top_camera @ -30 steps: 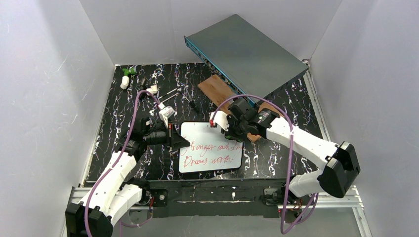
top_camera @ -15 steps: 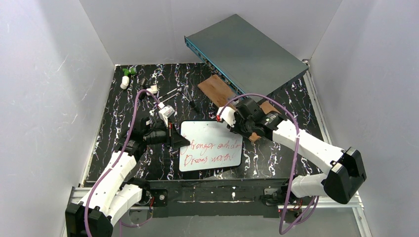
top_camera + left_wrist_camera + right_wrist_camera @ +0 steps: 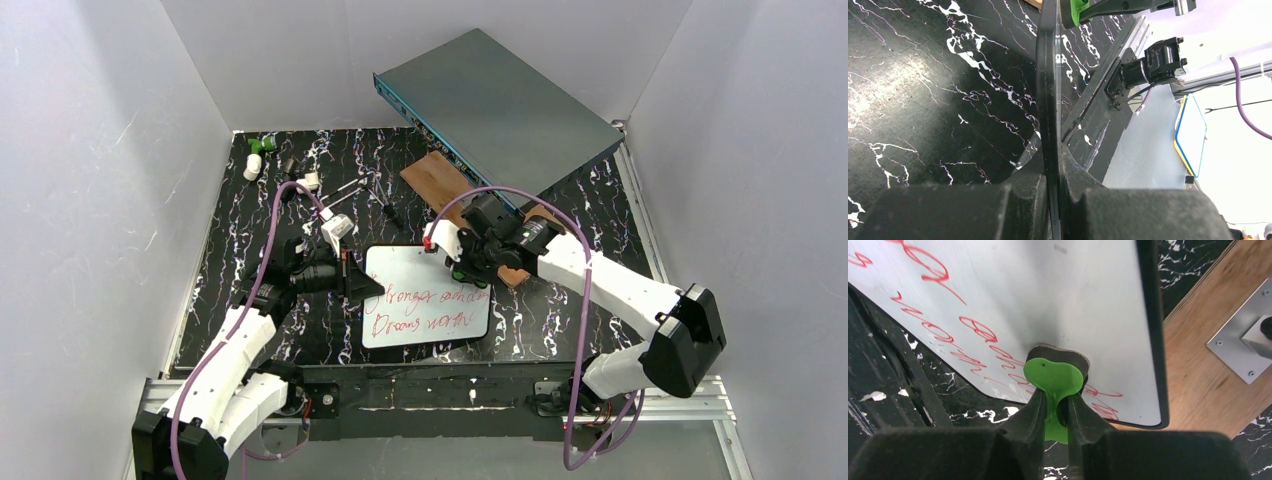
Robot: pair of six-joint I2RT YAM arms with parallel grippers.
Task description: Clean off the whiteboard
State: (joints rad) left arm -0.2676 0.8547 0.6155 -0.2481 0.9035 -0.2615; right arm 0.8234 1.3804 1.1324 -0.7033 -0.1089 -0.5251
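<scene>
- Red writing (image 3: 425,312) covers most of the whiteboard (image 3: 420,268), held up above the worktop (image 3: 250,230); the top line's right end is fainter than a second ago.
- Left gripper (image 3: 352,283) clamps its left rim.
- Right gripper (image 3: 462,266), clenched on green eraser (image 3: 1053,377), is back on the board; wiping barely begun.

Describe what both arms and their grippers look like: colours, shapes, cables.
The left arm and right arm have smooth white link shells with chunky black joints. A purple cable loops along each. Each wrist carries a small white block. The left gripper and right gripper have matte black fingers, tapering from wide bases.
</scene>
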